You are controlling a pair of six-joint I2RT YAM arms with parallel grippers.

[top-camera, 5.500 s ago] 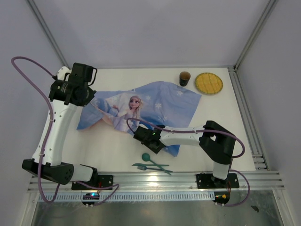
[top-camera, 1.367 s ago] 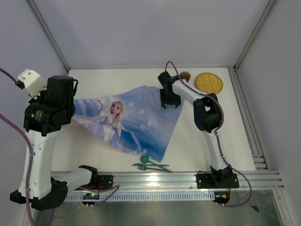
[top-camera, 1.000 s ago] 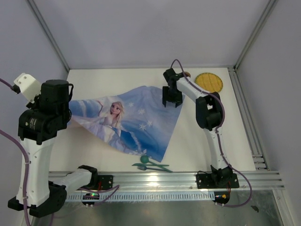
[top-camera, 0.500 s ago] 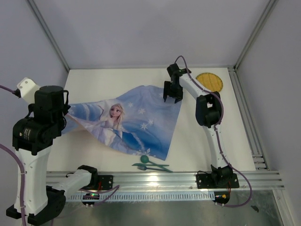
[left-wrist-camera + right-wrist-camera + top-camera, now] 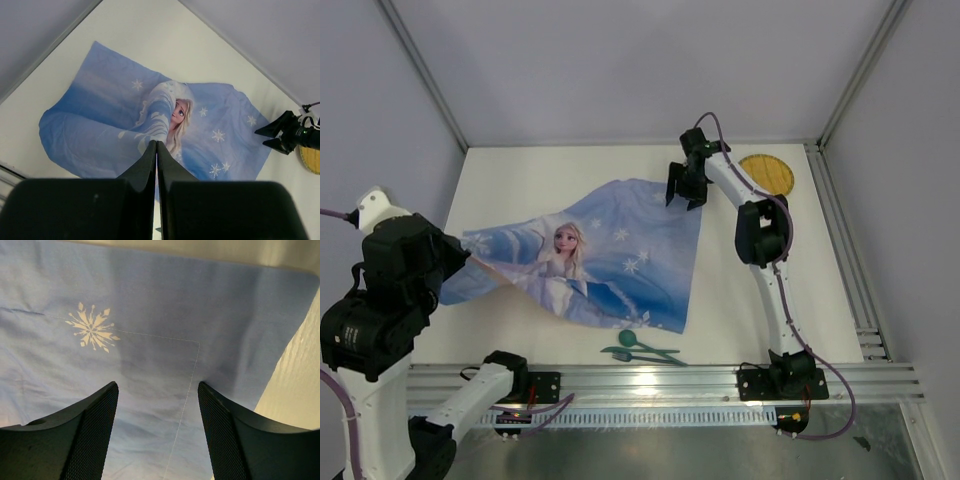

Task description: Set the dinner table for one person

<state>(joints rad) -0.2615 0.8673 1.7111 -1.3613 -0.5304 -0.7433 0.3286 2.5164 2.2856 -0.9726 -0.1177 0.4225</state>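
Pinching the left edge of cloth (image 5: 610, 260), left fingers (image 5: 150, 165) hold it off surface (image 5: 550, 170); right fingers (image 5: 87, 435) spread above its far right corner.

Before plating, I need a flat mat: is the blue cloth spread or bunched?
Spread, not fully flat: the cloth has a raised fold running up to the shut left claw.

**A robot test cell in a lab**

The white tabletop (image 5: 570, 170) is framed by silver aluminium rails (image 5: 850, 270) and boxed in by plain grey panels (image 5: 620, 70). The left arm (image 5: 380, 330) and right arm (image 5: 765, 250) are bolted to a slotted rail (image 5: 650, 380) along its near edge, trailing purple cables (image 5: 851, 400).
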